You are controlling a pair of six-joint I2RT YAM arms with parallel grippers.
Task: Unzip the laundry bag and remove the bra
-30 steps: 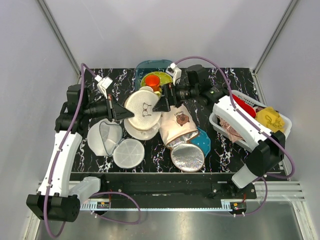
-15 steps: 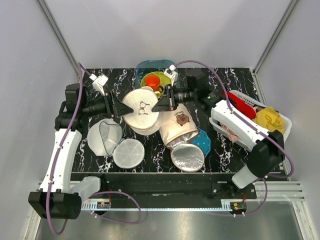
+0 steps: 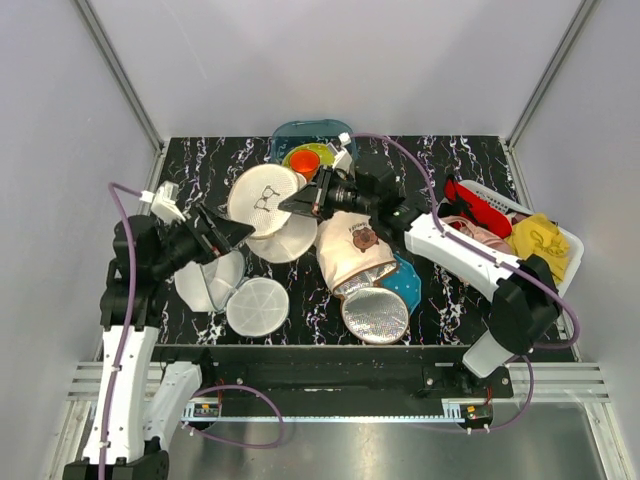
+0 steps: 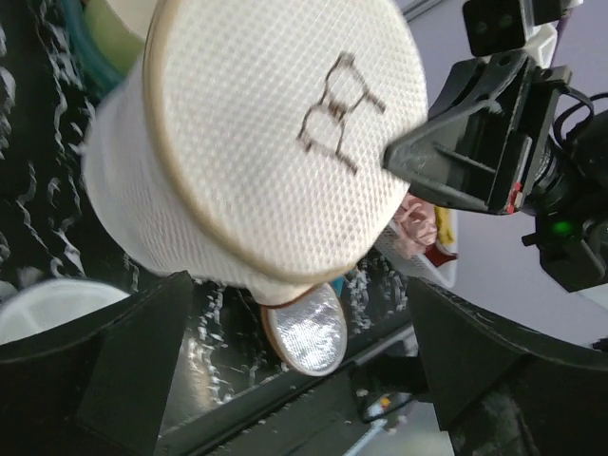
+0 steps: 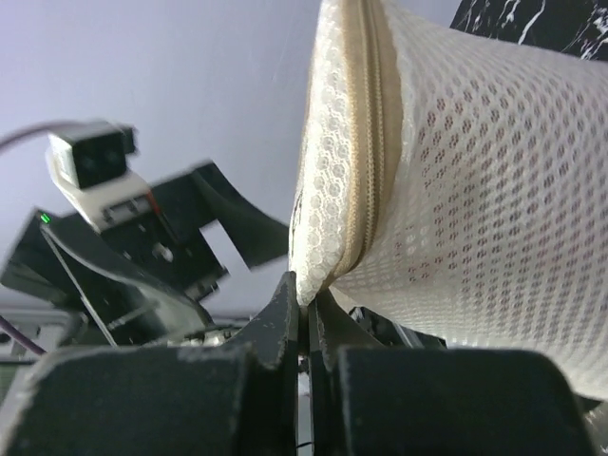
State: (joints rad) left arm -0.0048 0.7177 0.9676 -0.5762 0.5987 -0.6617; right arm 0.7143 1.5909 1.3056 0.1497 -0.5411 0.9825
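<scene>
The laundry bag (image 3: 262, 198), white mesh with a small bra drawing on its round face, is held up tilted over the back of the mat. My right gripper (image 3: 287, 203) is shut on the bag's rim beside the tan zipper tape (image 5: 366, 123). In the right wrist view the jaws of the right gripper (image 5: 309, 299) pinch the mesh edge of the bag (image 5: 465, 190). My left gripper (image 3: 238, 228) stands open to the bag's left, apart from it. In the left wrist view the left gripper (image 4: 313, 380) holds nothing and the bag (image 4: 266, 142) fills the view above it. The bra is hidden.
A second white mesh bag (image 3: 210, 275) lies open at the left with a round mesh disc (image 3: 257, 305). The cream bag with a brown emblem (image 3: 355, 250) and its silver lid (image 3: 375, 315) lie mid-mat. A teal dish (image 3: 300, 133) sits behind. The white basket (image 3: 505, 290) at right holds garments.
My left gripper opened, let go of the bag and drew back to the left. My right gripper shut on the bag's rim and carried it left and up.
</scene>
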